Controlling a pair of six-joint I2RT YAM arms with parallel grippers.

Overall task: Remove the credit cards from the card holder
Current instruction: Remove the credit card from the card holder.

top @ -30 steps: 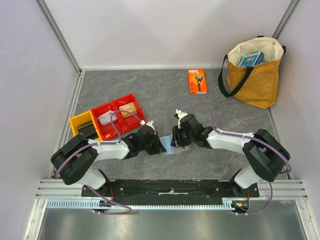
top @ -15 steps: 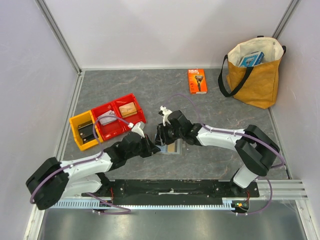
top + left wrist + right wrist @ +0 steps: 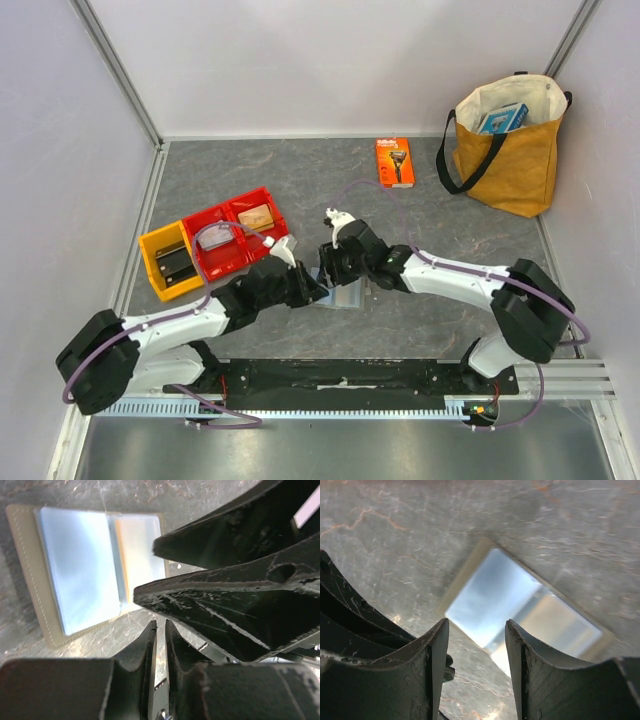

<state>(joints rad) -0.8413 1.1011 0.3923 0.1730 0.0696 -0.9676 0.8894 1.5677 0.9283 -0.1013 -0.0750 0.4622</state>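
- Grey marbled surface [image 3: 300,170]. What stands on it, biggest first?
- Tan tote bag [image 3: 505,165] in the far right corner, a blue box [image 3: 502,118] inside. On the left, red bins [image 3: 232,203]: one holds a tan item [image 3: 256,216], the other a pale item [image 3: 213,238]. The yellow bin [image 3: 148,255] beside them holds something dark [image 3: 176,263]. An orange razor package [image 3: 394,162] lies far back.
- The card holder [image 3: 80,570]?
- Open flat between both arms, light blue inside, a tan-orange card [image 3: 137,550] showing through one pocket.
- Claws?
- The right claw [image 3: 477,625] is spread over the holder, empty. The left claw [image 3: 160,625] is pinched to a thin slit, empty, just beside the holder's edge.
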